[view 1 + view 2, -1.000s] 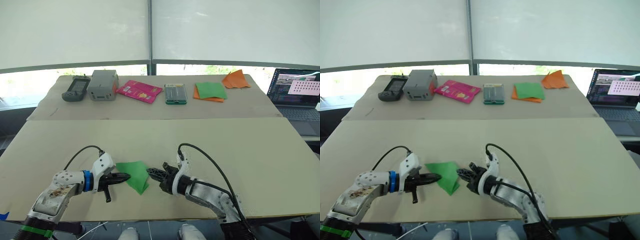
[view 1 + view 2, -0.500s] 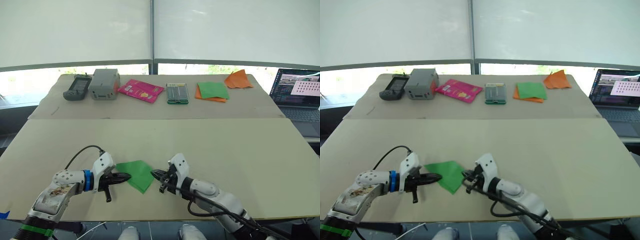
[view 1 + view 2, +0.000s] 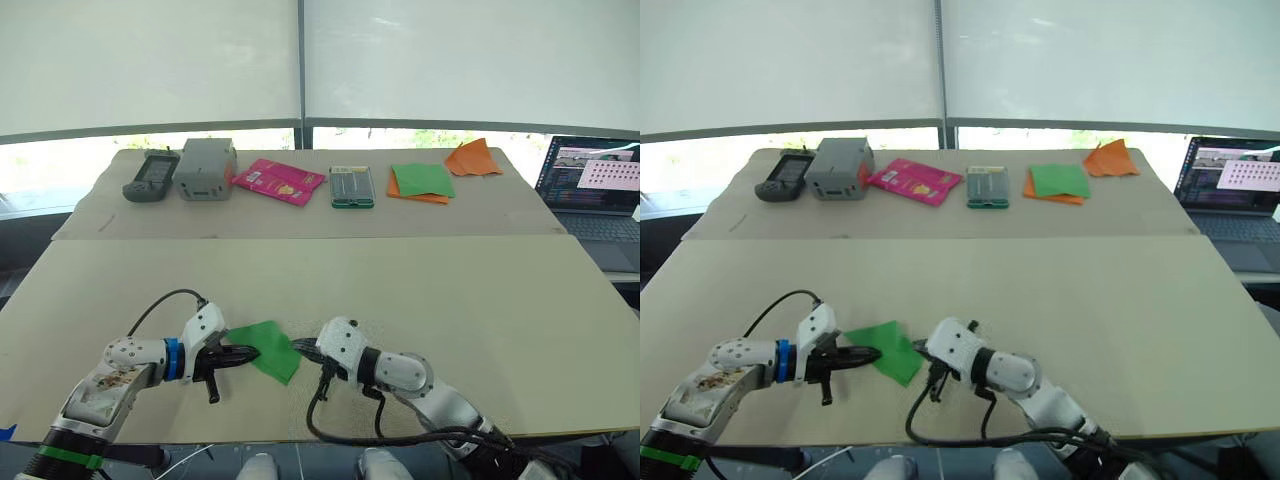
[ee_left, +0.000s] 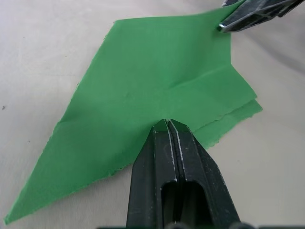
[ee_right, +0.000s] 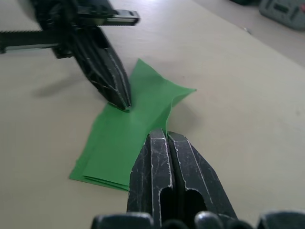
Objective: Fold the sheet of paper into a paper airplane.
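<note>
Apparently both pincers, left pincer (image 3: 254,352) and right pincer (image 3: 300,346), pinch opposite edges (folded) of sheet of paper (image 3: 268,347).

Bright green sheet of paper (image 3: 266,345), folded, seemingly two layers, on table

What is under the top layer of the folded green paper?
Under the sheet of paper, a second green layer peeks out along the ragged edge beside the left gripper, and the stacked edges show near the right gripper. Below is bare table; anything between the layers is covered.
</note>
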Robot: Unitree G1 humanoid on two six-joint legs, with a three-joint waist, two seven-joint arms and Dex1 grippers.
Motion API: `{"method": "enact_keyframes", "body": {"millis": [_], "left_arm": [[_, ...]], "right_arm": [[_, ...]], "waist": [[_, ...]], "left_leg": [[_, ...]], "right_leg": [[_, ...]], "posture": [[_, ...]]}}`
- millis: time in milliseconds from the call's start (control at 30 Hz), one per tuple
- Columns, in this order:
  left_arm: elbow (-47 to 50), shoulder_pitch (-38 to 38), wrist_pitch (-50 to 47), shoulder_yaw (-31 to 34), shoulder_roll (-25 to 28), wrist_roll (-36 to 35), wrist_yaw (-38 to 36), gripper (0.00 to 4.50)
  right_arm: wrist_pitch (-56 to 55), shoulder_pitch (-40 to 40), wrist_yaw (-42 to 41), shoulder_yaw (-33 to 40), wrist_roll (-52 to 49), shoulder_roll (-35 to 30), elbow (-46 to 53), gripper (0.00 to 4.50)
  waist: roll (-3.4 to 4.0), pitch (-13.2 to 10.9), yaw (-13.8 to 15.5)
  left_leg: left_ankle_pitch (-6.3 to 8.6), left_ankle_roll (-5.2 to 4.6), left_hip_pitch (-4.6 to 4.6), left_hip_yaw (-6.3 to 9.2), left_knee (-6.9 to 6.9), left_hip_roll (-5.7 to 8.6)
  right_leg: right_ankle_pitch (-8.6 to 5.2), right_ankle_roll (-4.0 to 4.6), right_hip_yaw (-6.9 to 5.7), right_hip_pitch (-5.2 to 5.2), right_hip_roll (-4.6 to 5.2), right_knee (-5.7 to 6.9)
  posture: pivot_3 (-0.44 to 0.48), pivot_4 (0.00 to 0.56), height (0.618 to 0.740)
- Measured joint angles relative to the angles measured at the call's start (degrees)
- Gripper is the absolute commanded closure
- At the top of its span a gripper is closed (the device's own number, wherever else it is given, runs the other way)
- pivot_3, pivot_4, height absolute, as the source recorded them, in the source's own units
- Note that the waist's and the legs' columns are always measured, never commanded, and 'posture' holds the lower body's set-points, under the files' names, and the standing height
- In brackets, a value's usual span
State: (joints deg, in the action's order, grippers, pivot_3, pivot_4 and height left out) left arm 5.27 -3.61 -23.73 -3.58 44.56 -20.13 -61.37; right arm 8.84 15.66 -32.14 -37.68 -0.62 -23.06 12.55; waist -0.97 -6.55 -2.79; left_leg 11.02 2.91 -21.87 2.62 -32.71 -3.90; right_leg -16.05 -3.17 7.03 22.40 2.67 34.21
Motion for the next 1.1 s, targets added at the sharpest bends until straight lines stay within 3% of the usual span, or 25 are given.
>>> {"method": "enact_keyframes", "body": {"millis": [333,833,933,1100], "left_arm": [[1.32,1.43,-0.59,1.01,1.25,-0.25,0.08,4.5],[4.54,7.34,-5.64,7.31,5.53,-2.82,-0.59,4.5],[3.17,4.15,-9.83,8.69,5.53,-7.37,-2.83,4.5],[1.52,-8.33,-16.02,11.88,5.07,-14.36,-4.6,4.5]], "right_arm": [[4.87,1.4,-6.22,-5.25,11.42,0.59,2.71,4.48],[12.88,-0.39,-8.43,-4.27,12.78,4.54,3.61,4.48],[12.83,-0.27,-8.98,-3.75,12.75,4.52,3.44,4.48],[12.8,0.02,-9.26,-3.37,12.73,4.89,2.83,4.48]], "waist": [[-0.03,0.0,0.21],[-0.09,-0.07,0.12],[-0.31,-0.18,0.33],[-0.34,-0.21,0.3]], "left_leg": [[0.0,0.01,0.05,0.09,-0.02,-0.02],[0.05,0.1,0.24,0.09,-0.01,-0.03],[0.06,0.1,0.2,0.16,-0.01,-0.04],[0.03,0.13,0.21,0.21,-0.07,0.01]], "right_leg": [[0.01,0.02,0.03,-0.01,-0.1,0.13],[0.01,0.03,0.03,0.0,-0.09,0.27],[0.01,0.03,-0.05,0.01,-0.1,0.29],[0.01,0.02,-0.06,-0.05,-0.1,0.33]], "posture": [[0.0,0.15,0.74],[0.0,0.15,0.74],[0.0,0.15,0.74],[0.0,0.15,0.74]]}}
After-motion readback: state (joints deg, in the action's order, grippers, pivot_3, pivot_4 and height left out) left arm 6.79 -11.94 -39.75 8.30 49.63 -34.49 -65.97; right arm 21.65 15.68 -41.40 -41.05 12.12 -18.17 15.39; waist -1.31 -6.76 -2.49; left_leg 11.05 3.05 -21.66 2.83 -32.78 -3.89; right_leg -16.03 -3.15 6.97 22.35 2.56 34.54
